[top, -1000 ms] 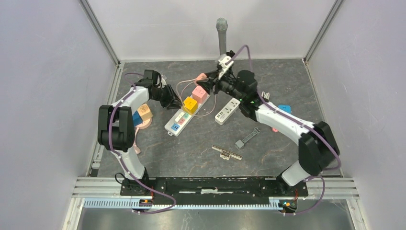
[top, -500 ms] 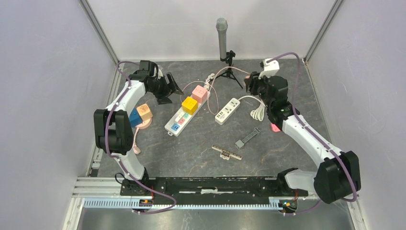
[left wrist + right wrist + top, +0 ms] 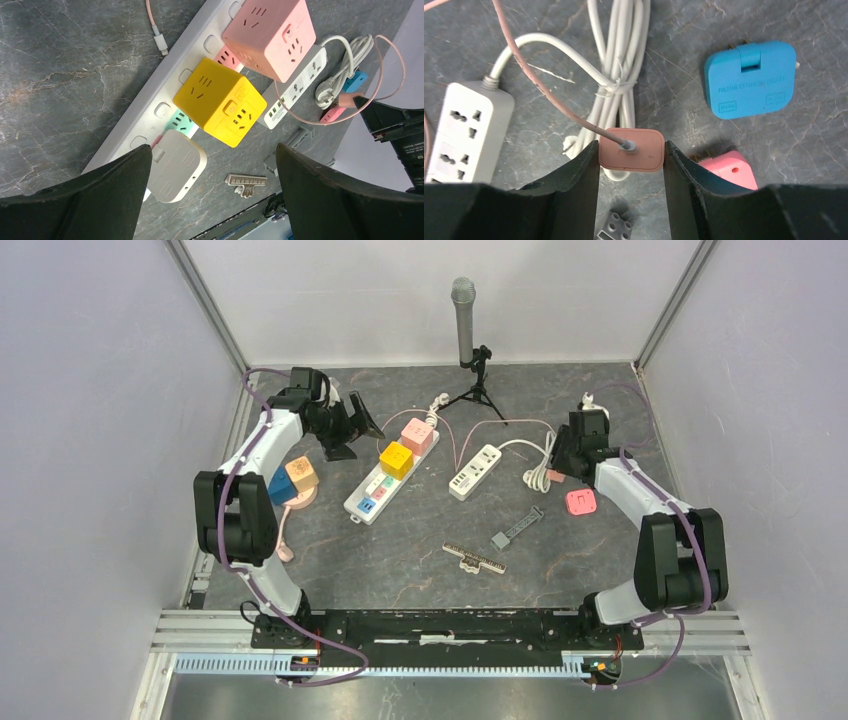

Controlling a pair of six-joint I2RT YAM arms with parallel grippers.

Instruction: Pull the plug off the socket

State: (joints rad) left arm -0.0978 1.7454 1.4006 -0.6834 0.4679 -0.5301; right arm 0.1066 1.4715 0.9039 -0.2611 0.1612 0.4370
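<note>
The plug (image 3: 631,150) is a small salmon-pink block with a pink cable (image 3: 549,95). My right gripper (image 3: 631,146) is shut on it from both sides, above the table at the right (image 3: 560,472). The socket strip (image 3: 372,492) is long and white and lies left of centre, well apart from the plug. It carries a yellow cube (image 3: 220,102) and a pink cube (image 3: 270,35). My left gripper (image 3: 212,150) hangs wide open over the strip with nothing between its fingers, at the strip's far left (image 3: 356,435) in the top view.
Below the right gripper lie a bundled white cord (image 3: 621,75), a second white strip (image 3: 461,130), a blue folding adapter (image 3: 749,80), a pink adapter (image 3: 729,170) and a grey brick (image 3: 616,227). A microphone stand (image 3: 463,320) is at the back. A keyboard-shaped piece (image 3: 474,558) lies nearer.
The right arm swung from the pink cube to the right side, carrying the plug and trailing its cable. The left gripper opened and rose slightly, staying to the left of the strip.
</note>
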